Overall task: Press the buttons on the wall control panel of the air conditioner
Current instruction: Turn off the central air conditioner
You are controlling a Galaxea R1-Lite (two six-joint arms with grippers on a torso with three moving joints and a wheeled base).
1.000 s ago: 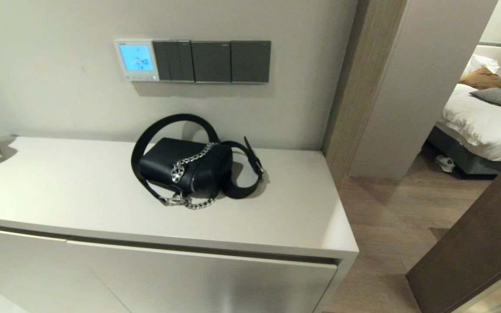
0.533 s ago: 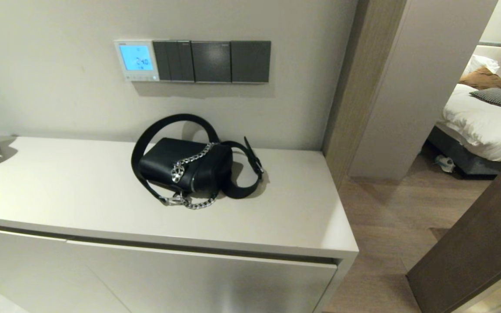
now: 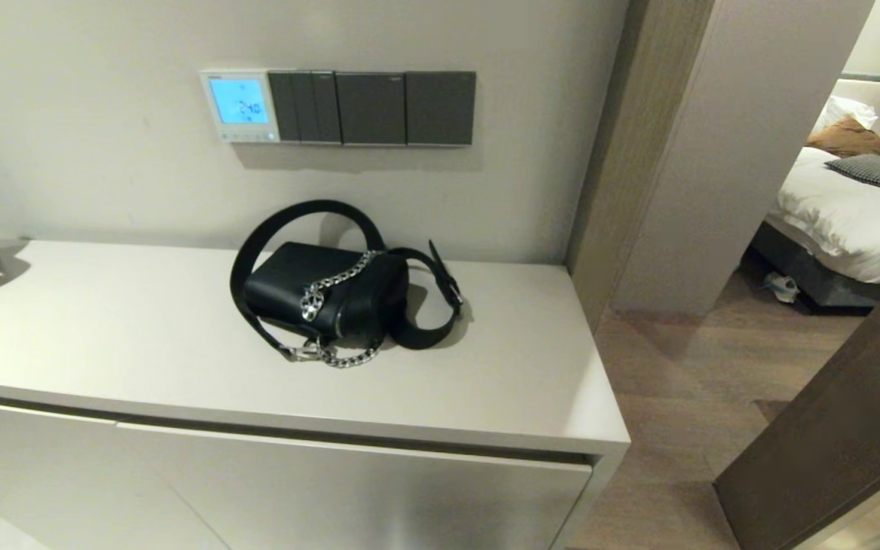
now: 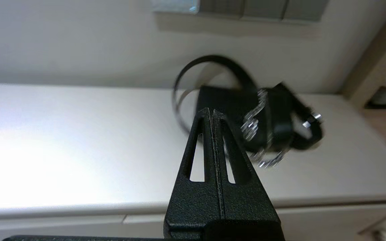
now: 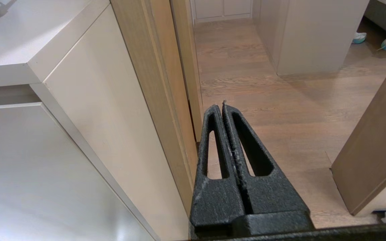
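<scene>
Head view: small square white plastic air conditioner's wall control panel (image 3: 240, 106) with a glowing blue screen is fixed on the far wall, left of three dark grey switch plates (image 3: 372, 108), above a black leather bag with chain strap (image 3: 325, 293) on a pale cabinet top (image 3: 104, 336). No arm shows.
Buttons: tiny pale keys (image 3: 245, 136) along the panel's lower edge; probably stiff, light, short-travel, best poked with one closed tip.
Left wrist view: left gripper (image 4: 212, 112) clenched, empty, low before the bag, well apart from the panel.
Right wrist view: right gripper (image 5: 222, 106) clenched, empty, over wooden floor (image 5: 273, 87) right of the cabinet.

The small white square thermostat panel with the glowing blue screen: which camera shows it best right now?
The head view: the white thermostat panel shows whole, screen lit, pale buttons beneath. The left wrist view catches only its lower edge, blurred; the right wrist view misses it.
</scene>
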